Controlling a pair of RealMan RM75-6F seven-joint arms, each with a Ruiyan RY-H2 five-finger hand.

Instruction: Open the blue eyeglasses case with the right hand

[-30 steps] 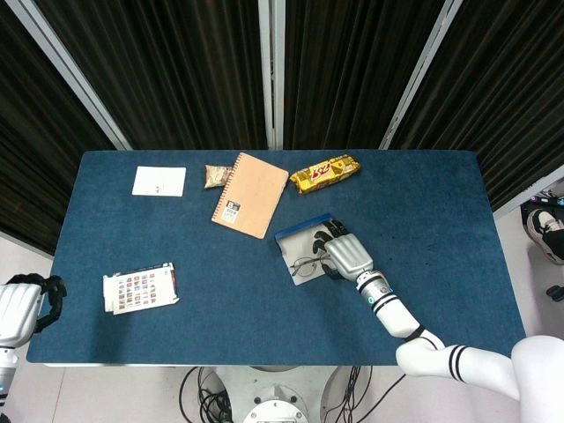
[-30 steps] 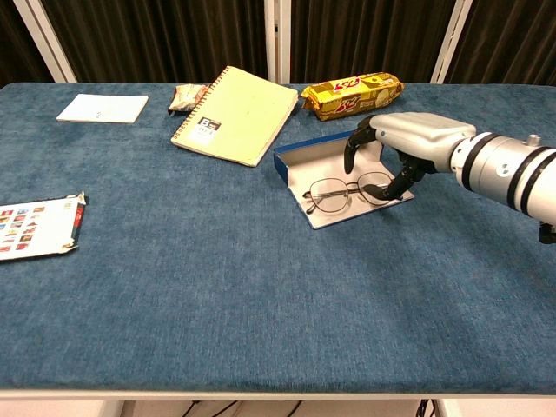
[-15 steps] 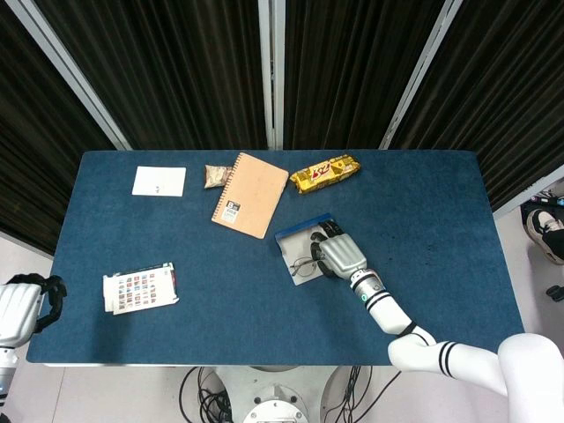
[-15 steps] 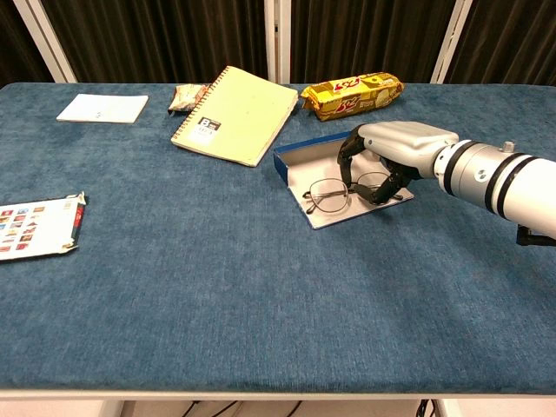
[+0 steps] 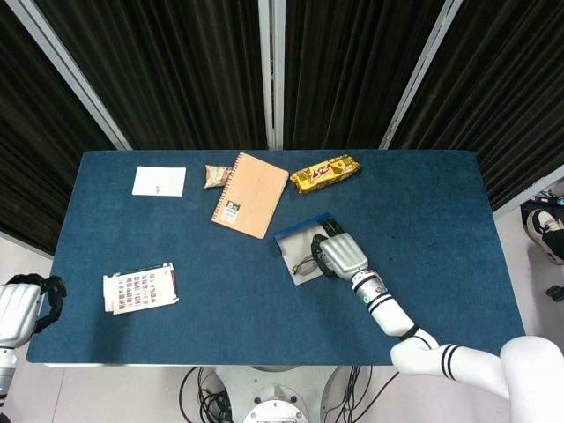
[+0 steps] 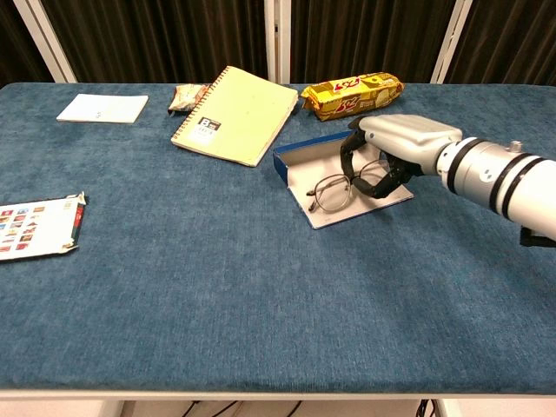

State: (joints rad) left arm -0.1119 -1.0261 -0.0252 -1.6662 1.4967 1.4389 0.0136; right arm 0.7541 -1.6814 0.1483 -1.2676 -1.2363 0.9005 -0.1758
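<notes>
Right hand (image 6: pixel 393 149) hangs over the blue eyeglasses case (image 6: pixel 333 178), which lies open and flat near the middle of the dark blue cloth-covered table (image 6: pixel 261 287), with its pale lining up and its blue side wall facing the spiral-bound tan notebook (image 6: pixel 236 114). The hand's dark fingers (image 6: pixel 352 159) curl down onto the thin metal-framed eyeglasses (image 6: pixel 343 188) inside, and seem to clasp the frame at its bridge; whether they truly grip it or only rest on it, the chest view does not settle. With the lid lying back, the opening looks done, so the fingers on the frame suggest a grasp being taken, or the case being steadied, rather than more prying. Beyond the case sit a yellow snack packet (image 6: pixel 351 94), a small brown wrapped snack (image 6: pixel 185 95) and a white card (image 6: pixel 102 108), all well apart from the hand, and a colourful printed packet (image 6: pixel 37 227) lies near the table's left edge. Left hand (image 5: pixel 26 308) waits off the table's corner in the head view, fingers curled around nothing visible, since the task asks nothing of it.
</notes>
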